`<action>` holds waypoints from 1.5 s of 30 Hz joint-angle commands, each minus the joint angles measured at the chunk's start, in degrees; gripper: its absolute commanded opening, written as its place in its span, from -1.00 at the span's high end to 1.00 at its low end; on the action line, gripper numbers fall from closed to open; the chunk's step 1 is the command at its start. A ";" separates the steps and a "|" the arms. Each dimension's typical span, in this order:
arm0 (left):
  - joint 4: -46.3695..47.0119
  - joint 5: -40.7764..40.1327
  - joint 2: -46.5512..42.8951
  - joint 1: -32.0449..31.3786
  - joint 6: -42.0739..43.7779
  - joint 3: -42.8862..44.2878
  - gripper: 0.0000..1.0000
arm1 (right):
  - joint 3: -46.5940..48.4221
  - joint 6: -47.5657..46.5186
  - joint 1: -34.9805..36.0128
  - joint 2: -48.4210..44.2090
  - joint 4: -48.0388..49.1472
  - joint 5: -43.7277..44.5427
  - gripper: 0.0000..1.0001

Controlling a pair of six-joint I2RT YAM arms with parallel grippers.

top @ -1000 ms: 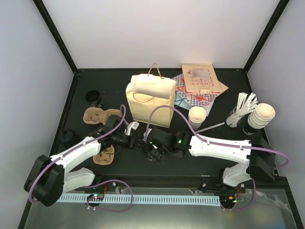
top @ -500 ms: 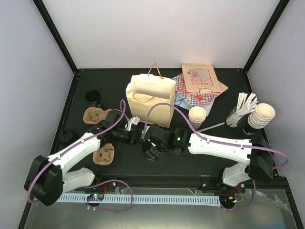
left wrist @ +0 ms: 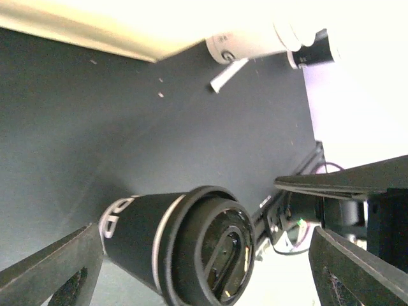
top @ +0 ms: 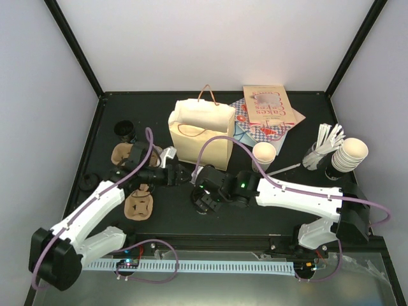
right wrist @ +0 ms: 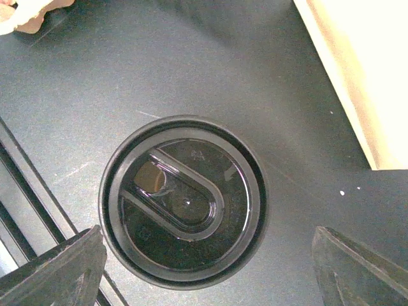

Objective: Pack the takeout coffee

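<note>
- Along the left, a pale wall (top: pixel 38 95) meets the black bench (top: pixel 172 220).
- Next, the left fingers (left wrist: pixel 51 271) gape wide, gripping nothing.
- Upright near the tan bag (top: pixel 197 134) stands the takeout coffee (right wrist: pixel 183 201).
- Above it the right fingers (right wrist: pixel 57 268) spread wide, empty.

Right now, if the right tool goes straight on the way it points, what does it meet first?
Most likely the black lid of the cup. The right tool is open and points straight down at it, the lid slightly off centre. How far above it hangs I cannot tell.
</note>
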 commanded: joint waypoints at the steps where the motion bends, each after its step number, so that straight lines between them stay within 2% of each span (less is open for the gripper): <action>1: -5.92 -3.53 -4.84 5.28 2.69 2.84 -0.82 | 0.53 2.45 -0.28 -1.61 0.16 3.16 -0.81; 6: -11.77 -8.18 -8.74 10.75 6.20 4.76 -0.88 | 2.00 9.75 -0.32 -1.85 -2.51 6.56 -0.94; 9: -13.16 -11.81 -10.85 11.35 6.76 5.54 -0.97 | 3.96 12.79 -0.37 -0.99 -5.14 5.38 -0.95; 14: -12.34 -15.53 -13.80 11.55 6.43 4.95 -0.98 | 7.41 16.97 -0.31 2.83 -8.61 2.57 -0.95; 24: -13.67 -15.27 -15.60 11.55 7.28 4.43 -0.98 | 14.48 21.31 -0.47 11.27 -14.51 3.12 -0.92; 33: -12.48 -13.46 -16.35 11.55 7.30 3.50 -0.98 | 15.12 20.54 -0.44 12.10 -13.67 0.21 -0.91; 45: -11.62 -10.93 -15.91 11.55 8.04 3.02 -0.97 | 15.46 19.65 -0.25 12.29 -15.19 0.77 -0.87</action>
